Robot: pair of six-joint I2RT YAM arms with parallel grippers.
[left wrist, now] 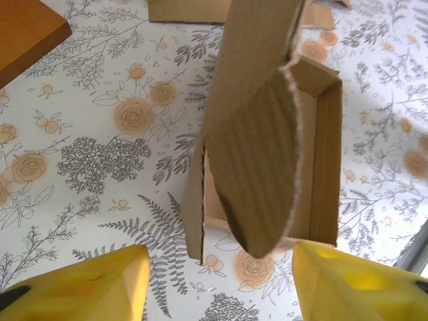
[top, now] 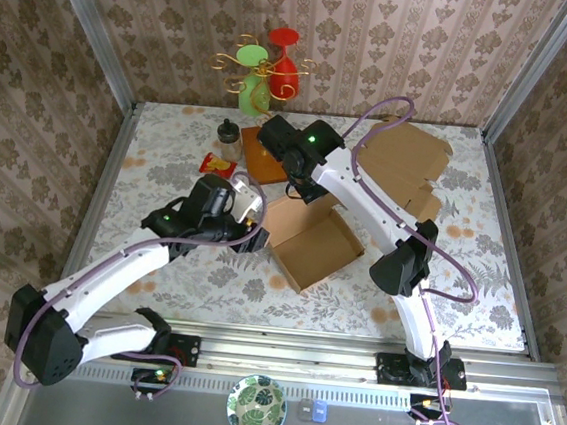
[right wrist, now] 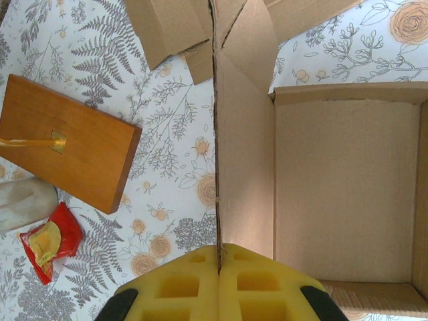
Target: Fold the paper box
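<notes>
1. Table (top: 158,261): covered in a floral-print cloth and walled on three sides by patterned panels.
2. Flat cardboard sheet (top: 399,163): unfolded, lying at the far right of the table.
3. Paper box (top: 315,248): part-formed brown card at the table's centre, between the two arms. It has an open tray with raised walls and one tall flap standing at its left side.
4. Right gripper (right wrist: 219,257): yellow fingers pressed together on the edge of the upright flap, pinching the card between them. It sits at the box's far left corner.
5. Left gripper (left wrist: 221,281): yellow fingers spread apart and grasping nothing. The flap's rounded end (left wrist: 257,180) hangs between and beyond them, just beside the box's near left wall.
6. Wooden board (top: 261,155): lying flat, beyond the box.
7. Wire stand (top: 267,65): holds a red and a green cup at the back wall.
8. Patterned bowl (top: 256,408): on the near ledge between the arm bases.
9. Small bottle (top: 230,139): upright, left of the board.
10. Red packet (top: 215,164): just in front of the bottle.
</notes>
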